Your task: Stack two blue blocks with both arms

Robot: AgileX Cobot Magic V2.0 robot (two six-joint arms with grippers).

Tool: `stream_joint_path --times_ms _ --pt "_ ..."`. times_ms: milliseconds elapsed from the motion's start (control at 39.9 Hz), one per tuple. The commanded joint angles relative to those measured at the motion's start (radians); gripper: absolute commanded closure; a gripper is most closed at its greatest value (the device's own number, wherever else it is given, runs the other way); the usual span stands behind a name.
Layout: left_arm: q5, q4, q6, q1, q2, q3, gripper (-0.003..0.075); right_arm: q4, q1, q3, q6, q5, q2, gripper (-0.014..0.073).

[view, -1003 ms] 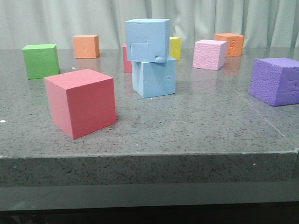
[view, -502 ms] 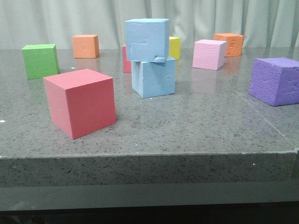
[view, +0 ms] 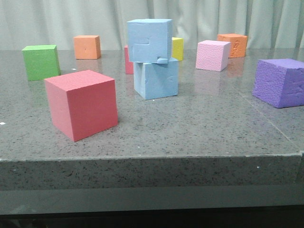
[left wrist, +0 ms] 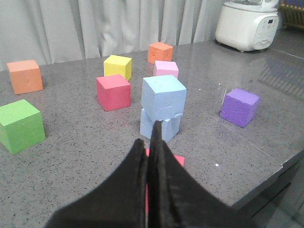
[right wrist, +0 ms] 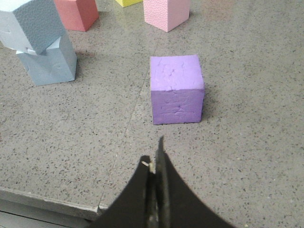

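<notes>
One blue block [view: 149, 40] is sitting skewed atop the other [view: 156, 79] mid-worktop [view: 190, 128]. Both hands, left [left wrist: 151, 156] and right [right wrist: 156, 166], are resting closed, empty, well clear; best keeping away.

Bare table [view: 199, 123] between red cube [view: 81, 103] and purple cube [view: 280, 82]

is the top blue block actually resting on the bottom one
Touching. The front view shows the top blue block sitting directly on the bottom blue block, no gap, shifted slightly left; neither gripper is near.
</notes>
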Motion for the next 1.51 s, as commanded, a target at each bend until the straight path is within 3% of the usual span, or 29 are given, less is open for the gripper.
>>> stream_joint_path --times_ms 0,226,677,928,1079,1480 --pt "-0.099 0.015 0.001 -0.003 0.002 -0.020 0.0741 -0.018 -0.005 -0.025 -0.010 -0.069 0.002 0.0660" --pt "-0.196 0.002 0.057 0.063 -0.072 0.071 0.0741 -0.018 -0.005 -0.025 -0.010 -0.069 0.002 0.0660" --pt "-0.236 -0.070 0.057 0.467 -0.423 0.379 0.0741 -0.018 -0.005 -0.025 -0.010 -0.069 0.002 0.0660" --pt "-0.414 -0.095 0.057 0.652 -0.418 0.525 0.0741 -0.018 -0.005 -0.025 -0.010 -0.067 0.002 0.0660" --pt "-0.507 -0.097 0.057 0.718 -0.418 0.611 0.0741 -0.018 -0.005 -0.025 -0.010 -0.067 0.002 0.0660" --pt "-0.475 -0.097 0.057 0.749 -0.416 0.629 0.0741 -0.018 -0.005 -0.025 -0.010 -0.067 0.002 0.0660"
